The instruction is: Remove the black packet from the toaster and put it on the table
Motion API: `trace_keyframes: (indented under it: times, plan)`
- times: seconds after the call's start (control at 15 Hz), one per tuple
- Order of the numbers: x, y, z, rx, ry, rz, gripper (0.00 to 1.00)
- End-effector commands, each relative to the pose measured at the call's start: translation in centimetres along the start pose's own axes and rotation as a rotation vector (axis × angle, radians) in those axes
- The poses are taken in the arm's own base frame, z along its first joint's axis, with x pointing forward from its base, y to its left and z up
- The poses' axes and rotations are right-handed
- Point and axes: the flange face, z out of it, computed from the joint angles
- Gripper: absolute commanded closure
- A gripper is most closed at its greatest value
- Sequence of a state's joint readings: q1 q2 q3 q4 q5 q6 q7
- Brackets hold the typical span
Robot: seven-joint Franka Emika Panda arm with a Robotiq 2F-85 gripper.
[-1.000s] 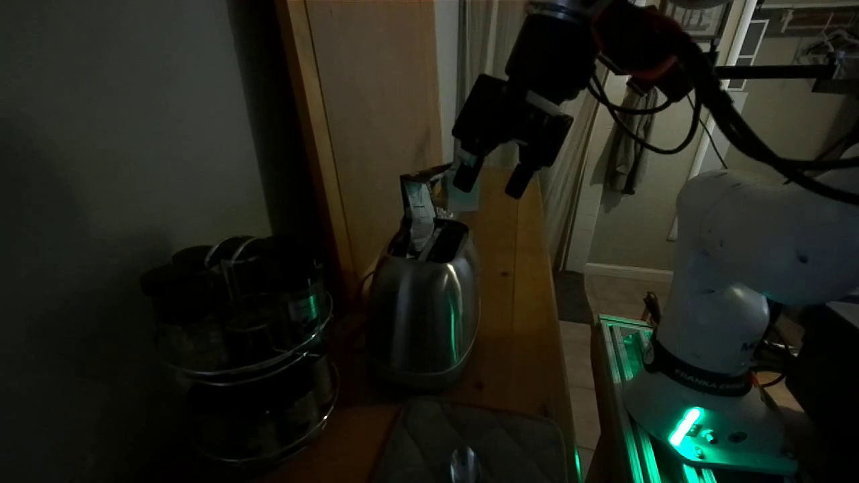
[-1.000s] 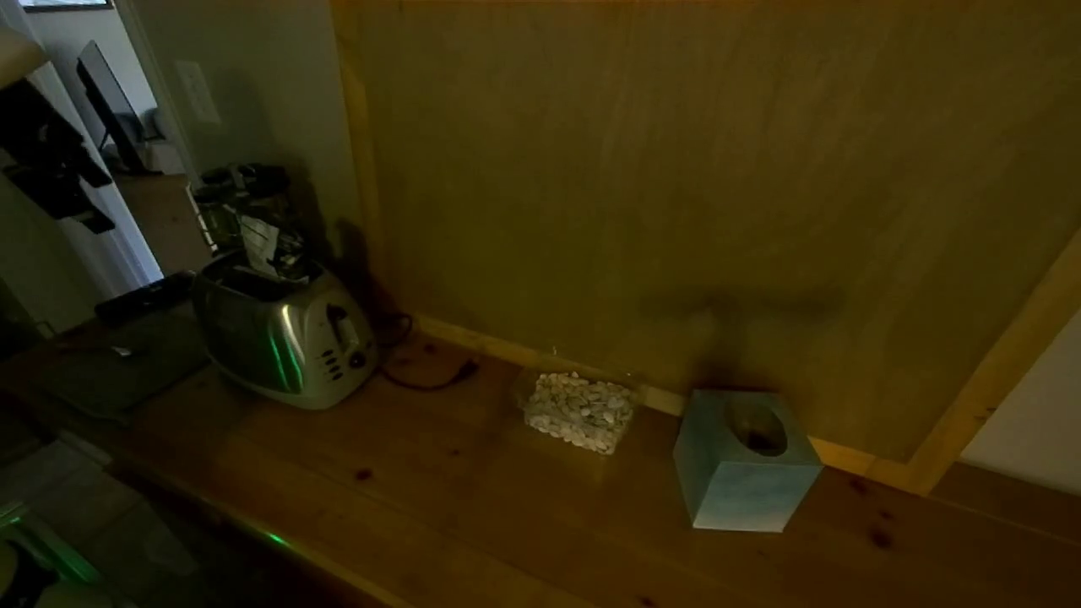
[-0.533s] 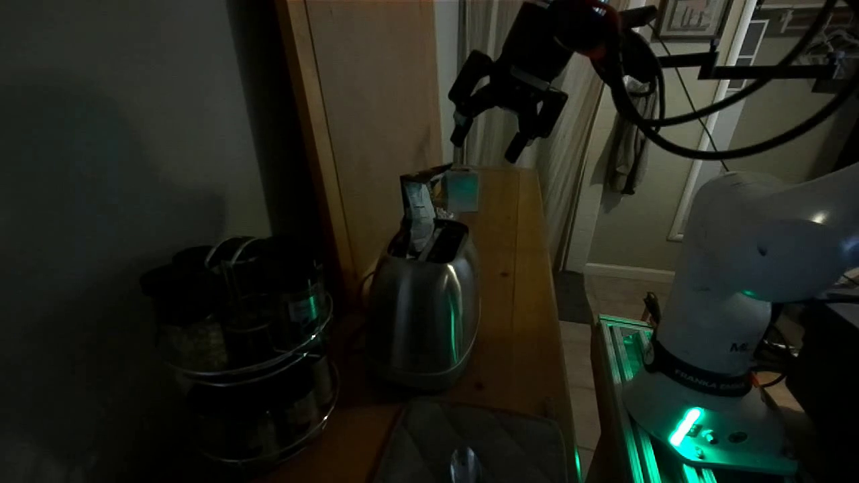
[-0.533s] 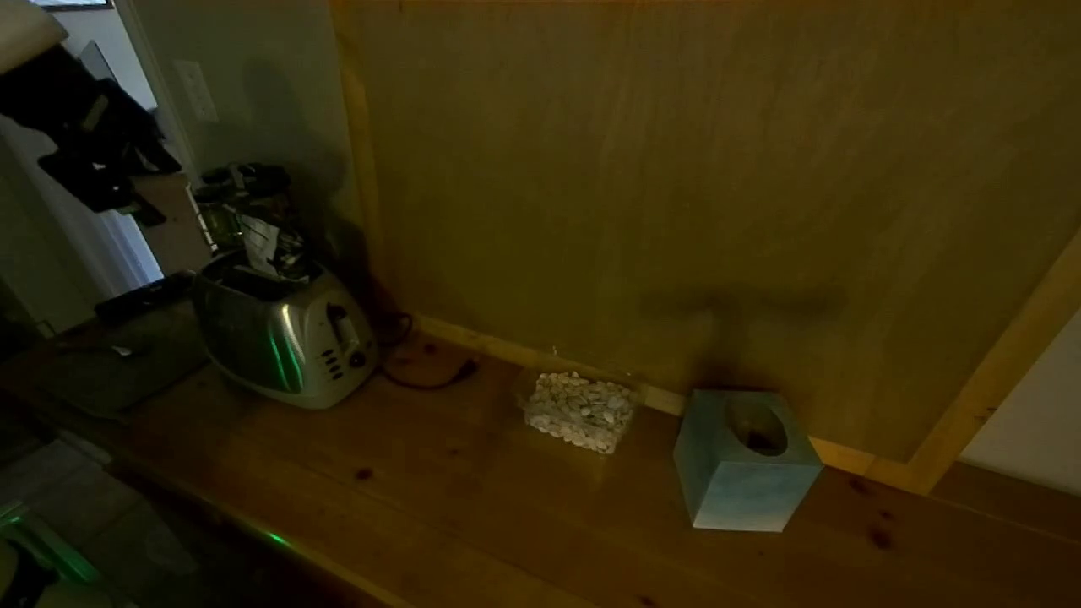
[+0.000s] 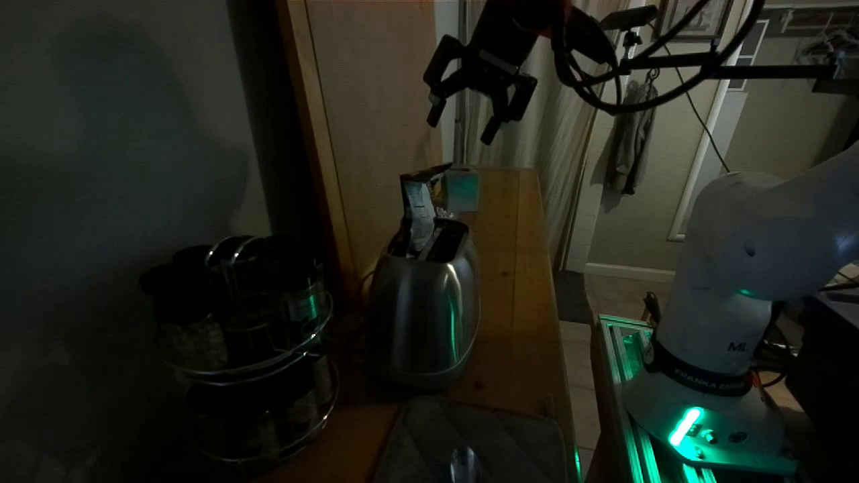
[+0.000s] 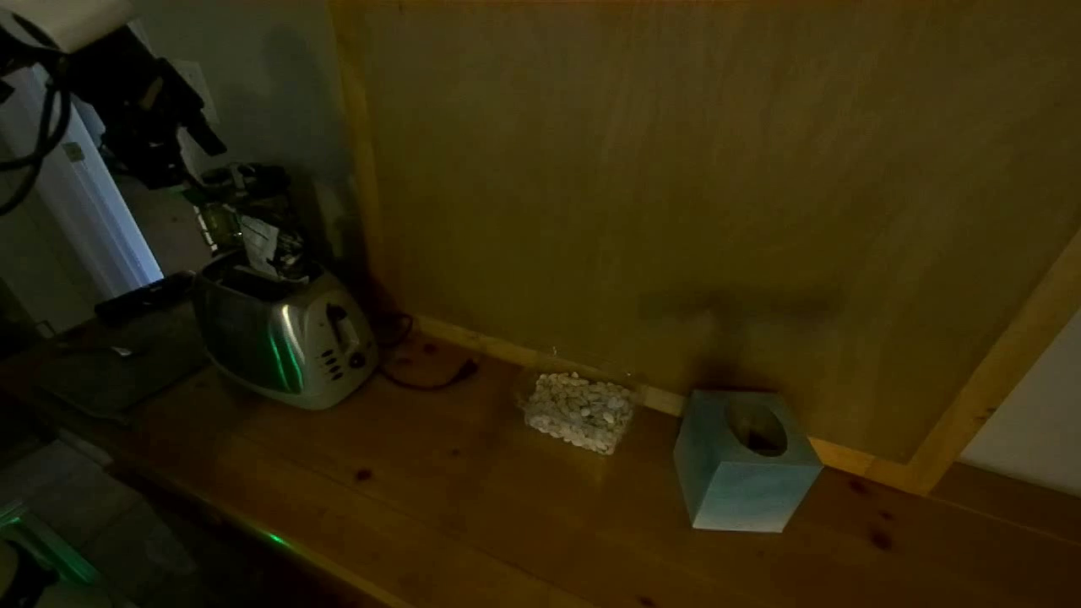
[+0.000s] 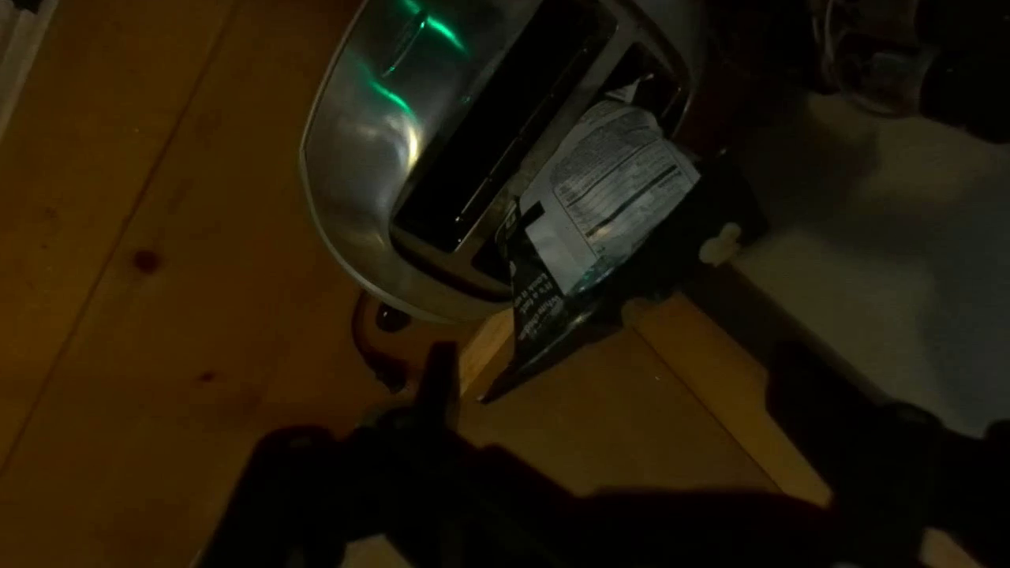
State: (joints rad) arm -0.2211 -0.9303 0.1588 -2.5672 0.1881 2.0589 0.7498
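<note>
Packet (image 7: 607, 225), thin and black with a pale printed face, stands lower end down in one slot of the shiny silver, domed metal toaster (image 5: 424, 315), the slot nearer the tan upright wooden board (image 5: 376, 107). We see its free end pointing up, long axis steep, its upper edge running roughly along the slot; how deep it reaches we cannot tell. Higher up, apart from it, hangs the black two-fingered hand (image 5: 461, 127), its fingers spread wide. Our toaster sits on the flat brown wooden bench (image 6: 422, 507), well apart from a pale blue, cube-like box (image 6: 747, 490) with an oval opening.
</note>
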Motion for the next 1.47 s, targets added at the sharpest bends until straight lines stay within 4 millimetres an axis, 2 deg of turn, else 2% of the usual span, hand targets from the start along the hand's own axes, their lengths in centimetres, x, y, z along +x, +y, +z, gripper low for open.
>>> trace_keyframes:
  times: [0.0, 0.27, 0.53, 0.6, 0.67, 0.8, 1.07, 1.13, 1.2, 1.33, 1.4]
  plan:
    - [2.8, -1.3, 1.0, 0.004, -0.063, -0.007, 0.00]
    - [5.1, -1.6, 3.1, -0.004, -0.134, -0.003, 0.00]
    - [5.8, -3.0, 5.7, 0.031, -0.229, -0.048, 0.00]
    - [5.7, -3.4, 6.1, 0.042, -0.257, -0.057, 0.05]
    - [5.4, -3.8, 6.8, 0.047, -0.288, -0.067, 0.26]
    - [4.9, -4.2, 7.7, 0.035, -0.338, -0.062, 0.31]
    - [4.1, -4.1, 8.7, -0.036, -0.382, -0.032, 0.60]
    - [4.0, -4.0, 8.7, -0.045, -0.384, -0.025, 0.16]
    - [3.8, -3.9, 8.7, -0.070, -0.378, 0.001, 0.20]
    - [3.4, -3.8, 8.8, -0.098, -0.386, 0.041, 0.15]
    - [3.2, -3.8, 9.0, -0.106, -0.406, 0.041, 0.31]
